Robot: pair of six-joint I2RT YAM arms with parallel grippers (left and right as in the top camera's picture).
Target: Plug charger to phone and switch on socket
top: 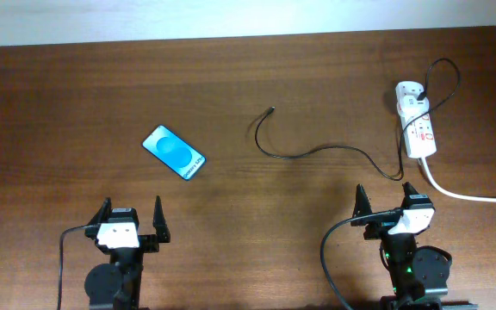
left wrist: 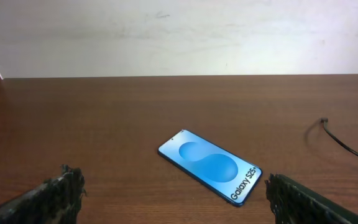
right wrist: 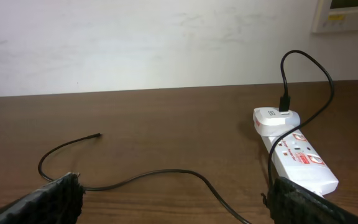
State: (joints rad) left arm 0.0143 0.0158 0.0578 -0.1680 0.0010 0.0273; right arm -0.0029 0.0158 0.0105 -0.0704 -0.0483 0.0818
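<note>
phone lies flat and slanted on the worktop, left of centre, ahead of the left fingers. these are spread wide and hold nothing. charger curls from the socket, near the far right edge, to its loose tip mid-worktop. open wood between tip and phone. right fingers wide apart, holding nothing.

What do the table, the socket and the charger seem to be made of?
Table: wood or wood-look laminate, dark brown, grain lines, slight sheen.
Socket: probably hard plastic, white, smooth and glossy, moulded edges.
Charger: likely a rubber or soft plastic sheath, matte black; it lies in loose curves.
</note>
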